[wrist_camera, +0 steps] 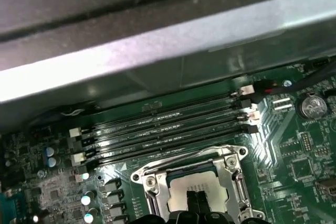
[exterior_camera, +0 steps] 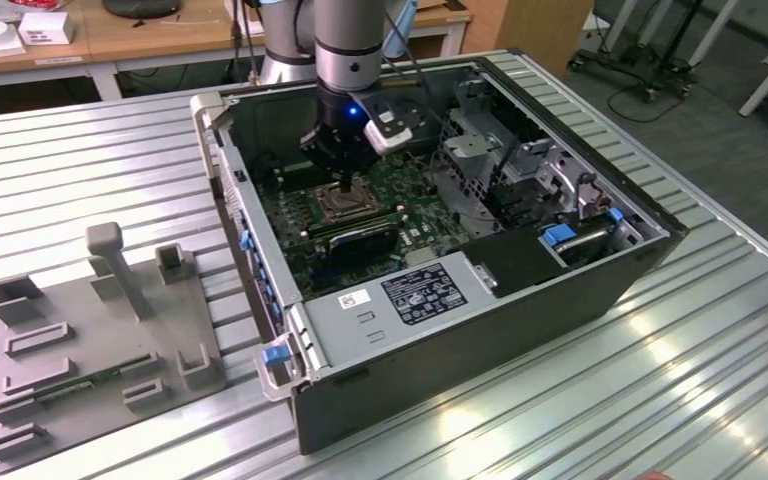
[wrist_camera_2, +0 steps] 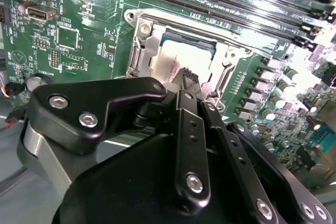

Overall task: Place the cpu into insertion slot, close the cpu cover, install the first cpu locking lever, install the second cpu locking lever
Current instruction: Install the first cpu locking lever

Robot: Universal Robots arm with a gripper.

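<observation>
Claw (wrist_camera_2: pixel 188 75) fingers together, tips down on the cpu (wrist_camera_2: pixel 176 59) seated in your insertion slot (wrist_camera_2: pixel 137 51); cpu cover (wrist_camera: pixel 181 160) closed around it.

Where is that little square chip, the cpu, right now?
The cpu lies flat in the insertion slot on the green board, beside the memory slots, with the gripper just above it.

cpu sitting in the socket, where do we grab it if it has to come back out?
Likely from straight above, by two opposite edges. The cpu lies flat inside the insertion slot, with the metal frame around it, so no side approach is open. The gripper hangs right over it, with the memory slots beside.
</observation>
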